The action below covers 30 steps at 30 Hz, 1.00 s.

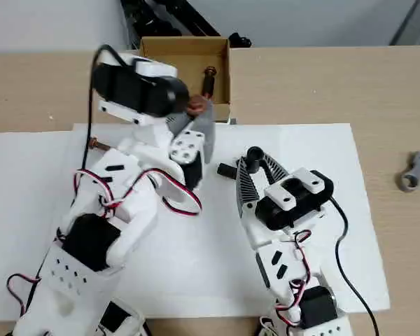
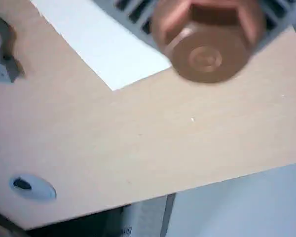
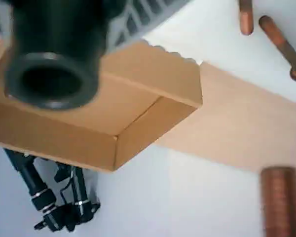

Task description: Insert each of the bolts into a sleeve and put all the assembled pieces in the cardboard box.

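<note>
In the high view my left gripper (image 1: 196,115) is shut on a copper bolt (image 1: 194,107), just in front of the cardboard box (image 1: 169,50). The left wrist view has the bolt's hexagonal head (image 2: 207,42) close up between grey fingers (image 2: 133,12). My right gripper (image 1: 248,163) sits mid-mat, shut on a black sleeve (image 1: 227,169), whose open end (image 3: 49,74) faces the right wrist camera. An assembled bolt and sleeve (image 1: 208,80) leans inside the box at its right wall. Two loose bolts (image 3: 245,17) (image 3: 281,44) lie on the white mat, one of them by the left arm.
A white mat (image 1: 301,147) covers the table's middle. A grey clamp-like part (image 1: 414,170) lies on the bare wood at the far right, also as that grey part (image 2: 2,49) in the left wrist view. A dark stand (image 3: 49,197) is behind the box.
</note>
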Each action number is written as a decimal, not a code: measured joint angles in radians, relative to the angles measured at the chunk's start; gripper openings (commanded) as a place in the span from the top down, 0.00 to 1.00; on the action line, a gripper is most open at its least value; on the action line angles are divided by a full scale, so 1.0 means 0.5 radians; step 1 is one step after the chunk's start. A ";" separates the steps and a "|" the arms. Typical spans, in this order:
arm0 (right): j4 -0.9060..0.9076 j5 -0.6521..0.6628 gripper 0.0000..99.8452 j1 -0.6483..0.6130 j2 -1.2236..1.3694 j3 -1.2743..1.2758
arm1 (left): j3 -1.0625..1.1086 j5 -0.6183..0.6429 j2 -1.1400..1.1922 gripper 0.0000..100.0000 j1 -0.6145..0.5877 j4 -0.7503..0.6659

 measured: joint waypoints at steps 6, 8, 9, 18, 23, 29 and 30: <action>0.000 0.000 1.00 -0.006 0.000 0.046 | -0.258 -0.089 0.000 1.00 0.107 0.261; 0.000 0.000 1.00 -0.006 0.000 0.049 | -0.347 -0.092 0.000 0.99 0.107 0.338; 0.000 0.000 1.00 -0.006 0.000 0.058 | -0.390 -0.092 0.000 0.99 0.107 0.377; -0.012 -0.009 1.00 -0.009 0.000 0.068 | -0.776 -0.178 0.163 1.00 0.117 0.706; -0.012 -0.009 1.00 -0.009 0.000 0.068 | -0.924 -0.187 0.255 1.00 0.120 0.743; -0.012 -0.015 1.00 -0.009 0.000 0.068 | -0.930 -0.187 0.267 1.00 0.135 0.746; -0.012 -0.015 1.00 -0.009 0.000 0.068 | -0.930 -0.187 0.267 1.00 0.163 0.749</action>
